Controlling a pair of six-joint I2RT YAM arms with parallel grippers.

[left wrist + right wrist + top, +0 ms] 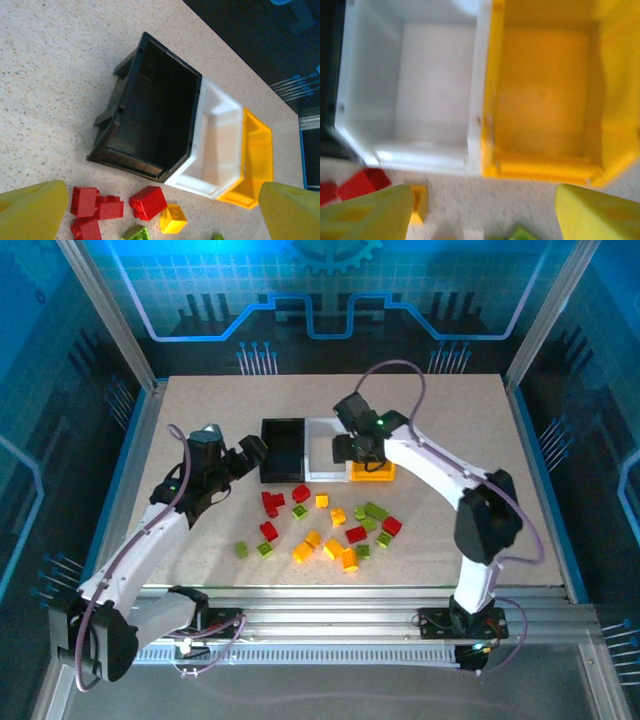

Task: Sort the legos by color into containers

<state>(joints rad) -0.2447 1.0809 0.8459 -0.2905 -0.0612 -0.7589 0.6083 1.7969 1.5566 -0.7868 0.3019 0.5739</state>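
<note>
Yellow bin (540,167) sat under the right end effector (482,215), whose fingers stood apart and held nothing. Legos (356,534) lay scattered on the surface (200,405) just nearward of it. Left end effector (252,455) was wide open and empty, left of the black bin (282,450).

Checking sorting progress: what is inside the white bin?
Nothing shows: the white bin has a bare floor in both wrist views. From above, the right gripper covers its right side.
</note>
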